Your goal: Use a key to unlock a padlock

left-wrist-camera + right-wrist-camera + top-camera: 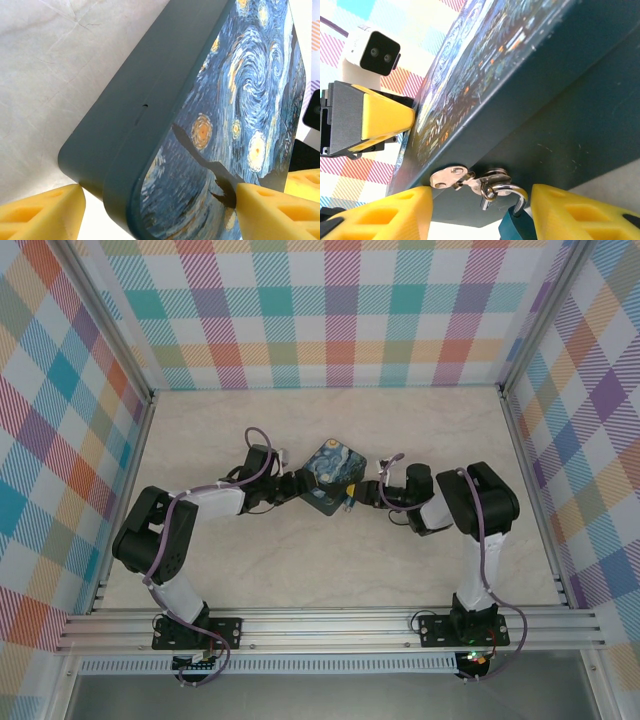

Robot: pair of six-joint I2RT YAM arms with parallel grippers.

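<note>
The dark blue starry-night tin (330,477) stands tilted on the table between my two grippers. In the left wrist view my left gripper (157,215) is shut on a corner of the tin (165,100), one yellow finger (45,212) under its base and the other on the painted lid. The padlock's silver shackle (512,192) and blue body (522,227) hang at the tin's side, between the fingers of my open right gripper (480,215), touching neither. A flat silver hasp is riveted to the tin, linked by a small ring to the shackle.
Plaid walls (340,310) enclose the pale marbled table (300,560) on three sides. The aluminium frame rail (330,625) runs along the near edge by the arm bases. The left gripper's finger (385,117) shows in the right wrist view, pressed on the lid.
</note>
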